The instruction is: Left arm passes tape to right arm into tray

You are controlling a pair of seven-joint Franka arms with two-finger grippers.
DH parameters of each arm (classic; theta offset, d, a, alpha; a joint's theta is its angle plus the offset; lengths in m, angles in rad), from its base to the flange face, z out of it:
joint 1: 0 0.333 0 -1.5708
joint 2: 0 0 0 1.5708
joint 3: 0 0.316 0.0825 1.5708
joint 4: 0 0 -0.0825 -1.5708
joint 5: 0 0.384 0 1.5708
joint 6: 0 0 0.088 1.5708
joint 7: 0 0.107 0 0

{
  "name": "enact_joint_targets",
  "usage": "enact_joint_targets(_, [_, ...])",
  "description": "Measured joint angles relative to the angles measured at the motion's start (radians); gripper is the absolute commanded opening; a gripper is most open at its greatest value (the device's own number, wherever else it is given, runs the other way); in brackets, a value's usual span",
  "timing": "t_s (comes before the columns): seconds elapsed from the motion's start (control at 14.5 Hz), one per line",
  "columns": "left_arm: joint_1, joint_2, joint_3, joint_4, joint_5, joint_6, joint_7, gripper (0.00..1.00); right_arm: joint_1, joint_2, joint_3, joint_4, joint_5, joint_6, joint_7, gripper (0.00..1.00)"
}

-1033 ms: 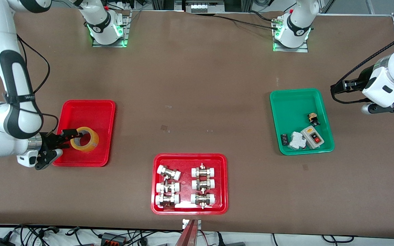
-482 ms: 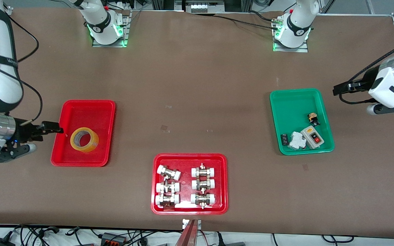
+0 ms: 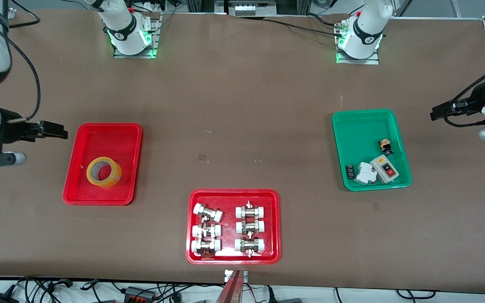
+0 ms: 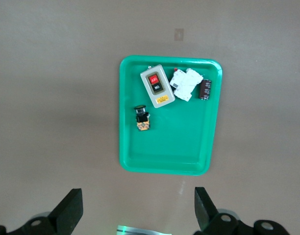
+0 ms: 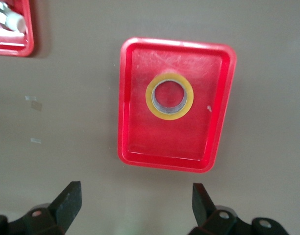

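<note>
- Front view shows the tape [image 3: 104,171] lying flat, hollow core up, inside the tray [image 3: 82,198] at the right arm's end of the table [image 3: 242,105]; it sits in the half of the tray nearer the front camera, clear of the rim on every side
- Resting flat on its broad face, the roll has no tendency to roll, so the placement looks settled and the task reads as essentially complete
- Right gripper [image 5: 135,205] is up in the air, over bare table just beside the tray, on the edge toward the right arm's end of the table; its jaws stand wide apart and hold nothing
- Right wrist view looks straight down on the tray with the tape [image 5: 169,96] ahead of the two jaw tips and off to the right, well apart from them, with no contact
- Left gripper [image 4: 137,210] waits over bare table beside the green tray [image 3: 343,126], at the left arm's end; its jaws are also spread apart and empty
- Green tray carries a switch box [image 3: 385,168], a white breaker [image 3: 364,172] and smaller parts, all untouched
- Wider red tray [image 3: 194,252] of pipe fittings [image 3: 227,230] lies nearest the front camera, between the two arms, and plays no part
- Both arms being off the trays suggests neither has anything left to carry
</note>
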Motion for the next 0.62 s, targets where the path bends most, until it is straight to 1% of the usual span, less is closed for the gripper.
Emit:
enact_joint_targets(0.21, [-0.007, -0.007, 0.000, -0.003, 0.012, 0.004, 0.001, 1.00, -0.004, -0.004, -0.012, 0.067, -0.017, -0.003, 0.009, 1.00])
enact_joint_targets(0.34, [-0.007, -0.008, 0.000, -0.003, 0.013, 0.021, 0.002, 1.00, -0.003, -0.013, -0.016, 0.084, -0.021, 0.026, 0.013, 1.00])
enact_joint_targets(0.48, [-0.008, -0.011, 0.000, -0.003, 0.013, 0.021, 0.002, 1.00, 0.012, -0.033, -0.032, 0.060, -0.027, 0.106, 0.016, 1.00])
enact_joint_targets(0.62, [-0.011, -0.020, 0.000, -0.001, 0.013, 0.000, 0.002, 1.00, 0.038, -0.064, -0.066, 0.003, -0.029, 0.167, 0.017, 1.00])
